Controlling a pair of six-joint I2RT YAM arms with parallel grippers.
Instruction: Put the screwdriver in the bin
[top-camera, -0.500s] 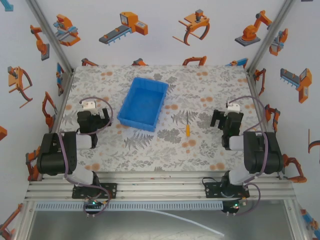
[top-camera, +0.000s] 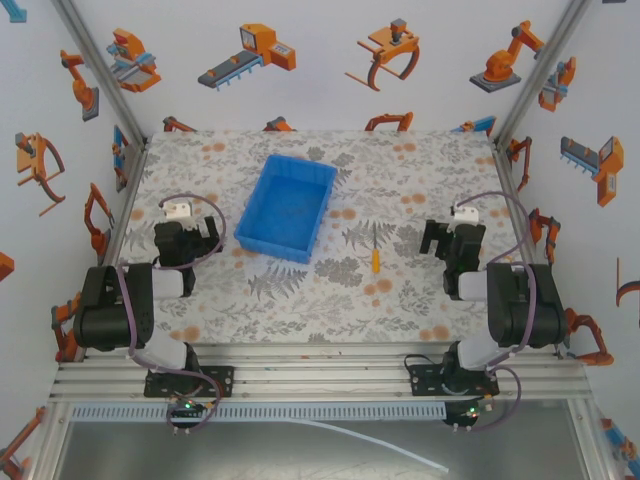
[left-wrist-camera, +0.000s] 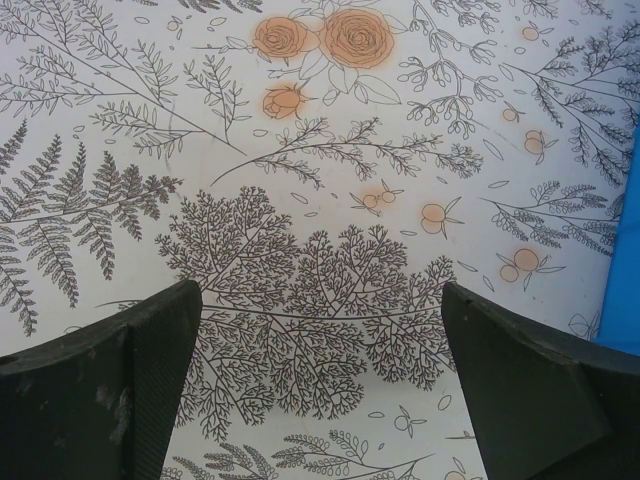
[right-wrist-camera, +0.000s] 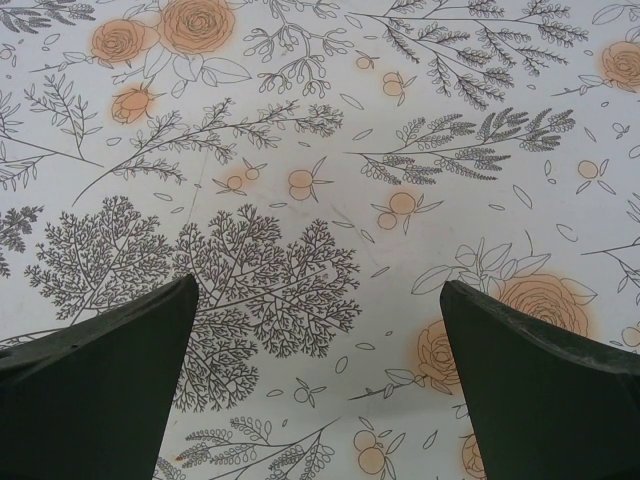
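Screwdriver (top-camera: 375, 250) lying flat on bench (top-camera: 400, 180), near bin (top-camera: 290, 205), right of it, not touching. Left hand (left-wrist-camera: 320, 330) and right hand (right-wrist-camera: 320, 330) both hanging spread, empty. Tool seeming light, stiff, thin; pinching across orange handle looking safest.

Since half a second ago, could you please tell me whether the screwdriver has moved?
No. The screwdriver lies at the same spot, right of the bin.

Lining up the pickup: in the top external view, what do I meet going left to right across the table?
Black left gripper → bright blue rectangular plastic bin → small screwdriver with orange-yellow handle and slim dark shaft → black right gripper.
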